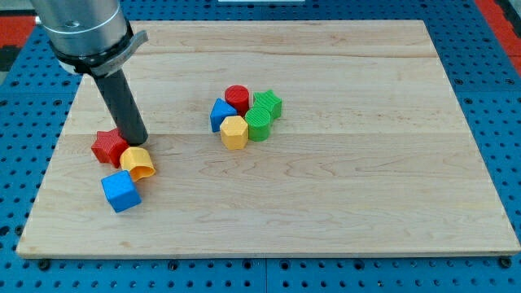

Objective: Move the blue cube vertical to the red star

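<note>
The blue cube (120,191) lies near the view's bottom left of the wooden board (342,203). The red star (108,146) lies just above it and slightly left. A yellow half-round block (137,162) sits between them on the right, touching both. My tip (136,142) stands on the board right of the red star and just above the yellow block, close to or touching both.
A cluster sits at the board's upper middle: a red cylinder (238,98), a blue triangular block (221,114), a yellow hexagonal block (234,132) and two green blocks (267,105) (258,124). The board edge lies left of the red star.
</note>
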### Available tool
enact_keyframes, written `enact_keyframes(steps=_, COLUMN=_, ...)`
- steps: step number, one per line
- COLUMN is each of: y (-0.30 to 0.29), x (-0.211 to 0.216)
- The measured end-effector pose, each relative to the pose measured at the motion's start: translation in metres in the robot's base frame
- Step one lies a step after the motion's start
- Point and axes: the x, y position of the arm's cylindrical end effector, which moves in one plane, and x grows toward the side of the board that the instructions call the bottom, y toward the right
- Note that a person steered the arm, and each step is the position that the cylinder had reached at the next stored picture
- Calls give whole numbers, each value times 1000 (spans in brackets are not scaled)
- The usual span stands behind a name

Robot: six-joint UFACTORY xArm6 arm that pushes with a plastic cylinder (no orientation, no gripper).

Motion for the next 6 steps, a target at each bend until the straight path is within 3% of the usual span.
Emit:
enact_keyframes(steps=1, y=12, x=16)
enact_keyframes(steps=3, y=-28, x=36)
enact_keyframes(steps=4, y=45, x=27)
enact_keyframes(steps=5, y=65, x=71)
enact_keyframes(steps=6, y=44, x=103)
